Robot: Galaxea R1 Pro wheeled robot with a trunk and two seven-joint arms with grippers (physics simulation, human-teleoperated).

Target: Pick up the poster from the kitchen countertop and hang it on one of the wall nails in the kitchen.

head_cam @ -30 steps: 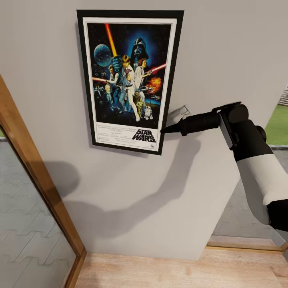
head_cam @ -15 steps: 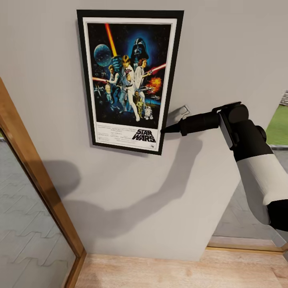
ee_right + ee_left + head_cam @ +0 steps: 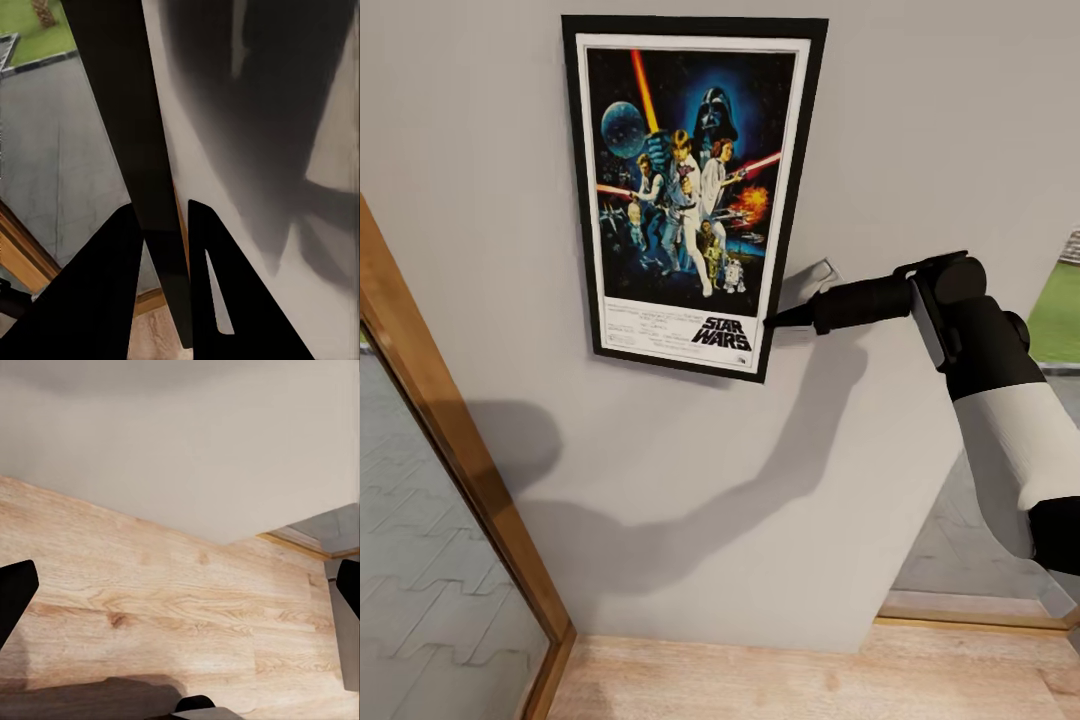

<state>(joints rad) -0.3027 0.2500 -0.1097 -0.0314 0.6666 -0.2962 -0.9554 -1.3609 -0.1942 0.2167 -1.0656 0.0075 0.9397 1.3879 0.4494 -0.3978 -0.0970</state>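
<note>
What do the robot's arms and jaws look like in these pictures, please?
The right arm has a glossy white forearm shell between black joint housings, narrowing to a black cylindrical wrist. The right gripper has flat, matte black, pointed jaws. The left gripper shows black tips. No cables or markings visible.

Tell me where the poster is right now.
In the head view the poster is held just off the grey wall, upper centre, above the wooden door frame, its lower right edge pinched by the right end effector.

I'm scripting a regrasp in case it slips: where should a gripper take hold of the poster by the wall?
Judging by its pose, pinch the poster on its thin black frame edge, low on its right side, coming in sideways from the right as the right gripper does. It is held just off the wall, so only edges offer grip.
</note>
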